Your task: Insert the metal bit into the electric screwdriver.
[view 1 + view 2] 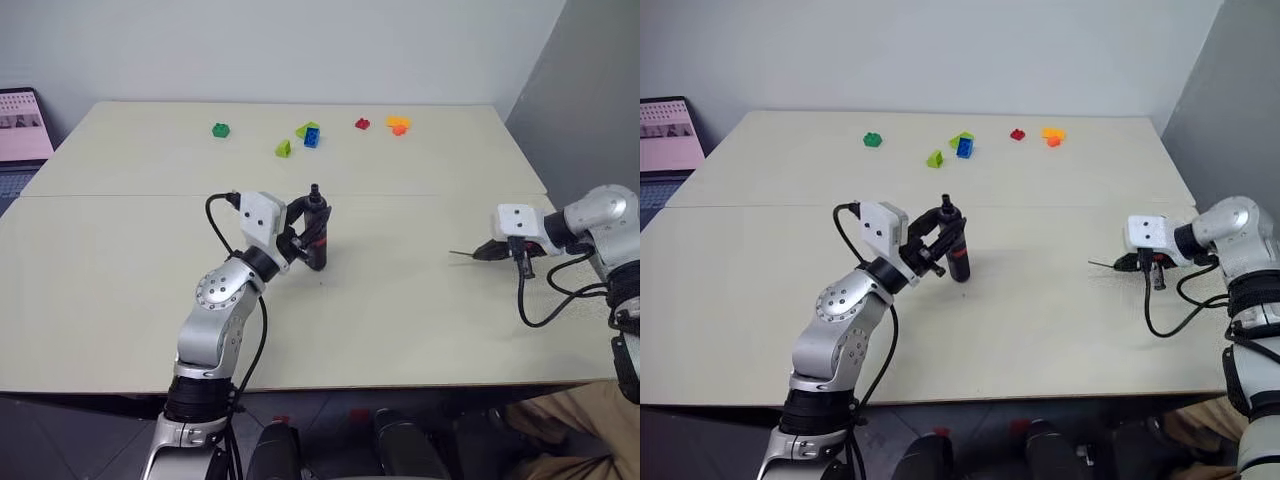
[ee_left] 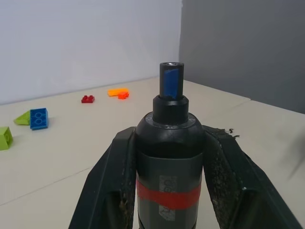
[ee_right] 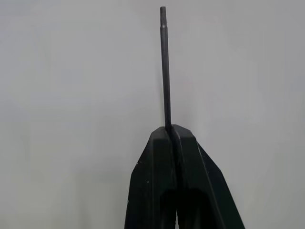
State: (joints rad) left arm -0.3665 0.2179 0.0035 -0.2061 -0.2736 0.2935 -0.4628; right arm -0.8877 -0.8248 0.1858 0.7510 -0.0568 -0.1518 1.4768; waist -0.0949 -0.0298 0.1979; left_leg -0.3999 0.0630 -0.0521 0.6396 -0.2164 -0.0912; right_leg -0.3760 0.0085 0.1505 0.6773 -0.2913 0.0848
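1. The left gripper [image 1: 305, 228] is clamped on the screwdriver [image 1: 317, 238], holding it upright over the middle of the table [image 1: 120, 290], its socket end up.
2. The right gripper [image 1: 487, 250] is pinched tight on the bit [image 3: 165, 67], near the table's right edge.
3. The bit sticks out straight past the fingertips, pointing toward the screwdriver, well apart from it.
4. Toy bricks [image 1: 310, 135] lie scattered along the far edge.

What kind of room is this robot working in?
Probably a lab or office test space: a plain pale table against bare walls, scattered toy bricks, and a laptop at the table's far left edge.
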